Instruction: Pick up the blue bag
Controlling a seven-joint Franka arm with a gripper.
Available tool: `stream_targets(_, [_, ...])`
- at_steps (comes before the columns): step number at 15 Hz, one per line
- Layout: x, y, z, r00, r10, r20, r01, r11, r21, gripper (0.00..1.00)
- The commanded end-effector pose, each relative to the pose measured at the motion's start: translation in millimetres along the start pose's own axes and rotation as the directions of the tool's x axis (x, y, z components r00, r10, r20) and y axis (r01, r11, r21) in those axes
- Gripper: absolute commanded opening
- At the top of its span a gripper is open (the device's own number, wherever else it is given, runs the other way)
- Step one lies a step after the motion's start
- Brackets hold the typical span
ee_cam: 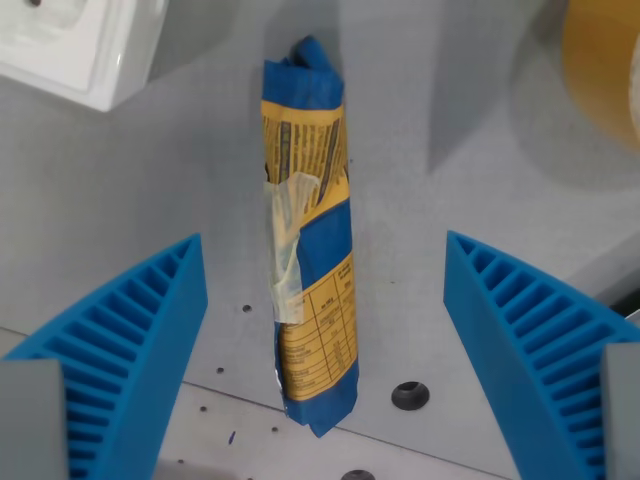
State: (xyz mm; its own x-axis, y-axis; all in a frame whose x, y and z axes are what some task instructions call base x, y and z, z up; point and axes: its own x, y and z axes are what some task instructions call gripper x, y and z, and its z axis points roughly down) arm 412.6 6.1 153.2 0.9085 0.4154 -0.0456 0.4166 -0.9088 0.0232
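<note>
Ribbed blue fingers [140, 350] of the gripper [325, 300] stand wide apart, holding nothing, flanking the blue bag [308, 240] lying lengthwise on the grey table [150, 190]. Descending straight and closing across its narrow taped middle should grip it. Far left, a white socket [70, 45].

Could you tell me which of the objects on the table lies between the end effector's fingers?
The blue bag; the white object and yellow object sit in the far corners.
</note>
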Motion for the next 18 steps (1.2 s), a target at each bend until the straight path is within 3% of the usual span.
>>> stream_targets(1, [0.8,-3.2,14.2,0.995,-0.024,-0.095,0.016,0.997,-0.078,1.00])
stream_targets(4, [0.4,-1.1,29.1,0.996,-0.016,-0.087,0.009,0.997,-0.079,1.00])
stream_targets(5, [1.1,-0.1,34.0,0.996,-0.015,-0.087,0.008,0.997,-0.083,0.00])
stream_targets(18, [1.1,-0.1,34.0,0.996,-0.015,-0.087,0.008,0.997,-0.083,0.00])
